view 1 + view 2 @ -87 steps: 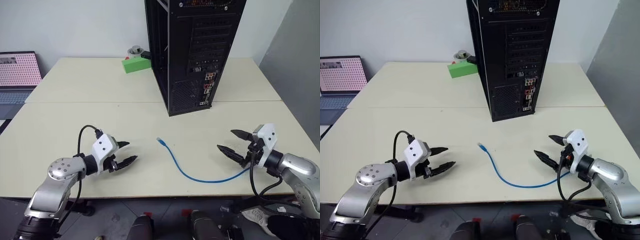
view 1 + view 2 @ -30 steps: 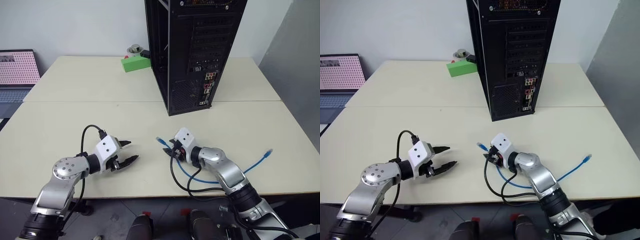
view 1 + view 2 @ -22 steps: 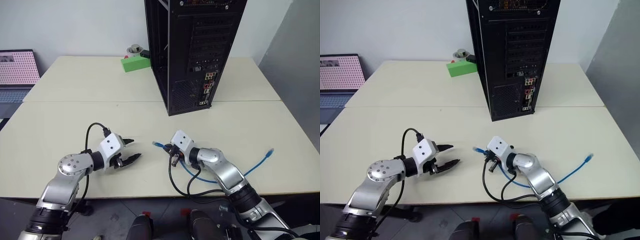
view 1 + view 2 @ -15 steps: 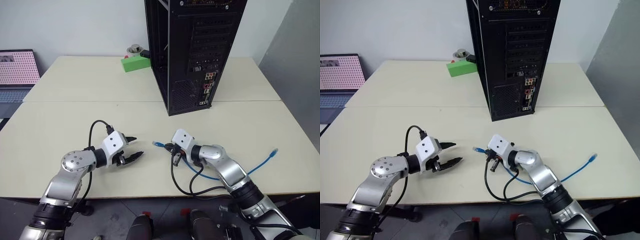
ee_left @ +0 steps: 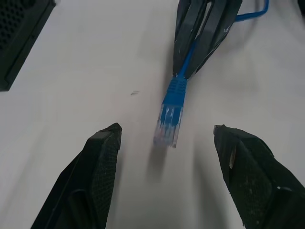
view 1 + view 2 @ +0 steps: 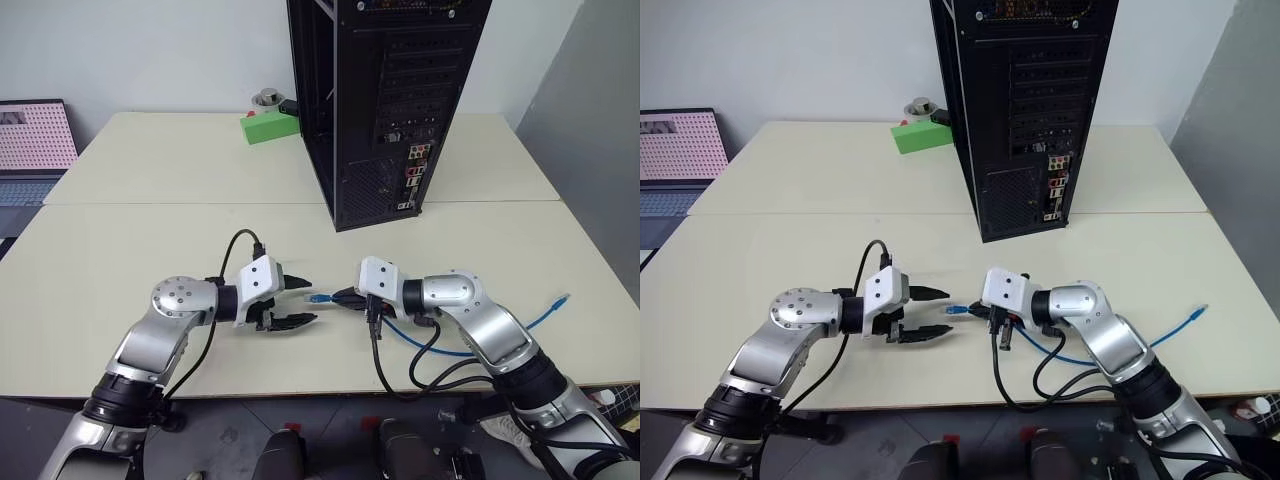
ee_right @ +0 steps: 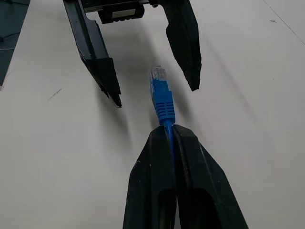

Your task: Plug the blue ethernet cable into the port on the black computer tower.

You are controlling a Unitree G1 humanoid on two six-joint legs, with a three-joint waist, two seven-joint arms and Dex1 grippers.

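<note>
- Blue ethernet cable (image 6: 437, 349) is pinched just behind its plug by the right gripper (image 7: 167, 131), whose two black fingers are pressed together on the cord.
- Its clear plug (image 5: 167, 129) is held out past the fingertips, just above the cream table (image 6: 150, 240), and is pointed at the left gripper (image 6: 298, 302).
- That left gripper is seen with its fingers (image 5: 102, 157) spread wide, nothing between them, the plug lying in line with the gap.
- Slack cord is looped on the table behind the right arm, and its far plug (image 6: 563, 298) is found near the right table edge.
- Farther back, the black computer tower (image 6: 385, 110) is stood upright, well apart from both grippers, its connectors (image 6: 412, 180) turned toward the camera.
</note>
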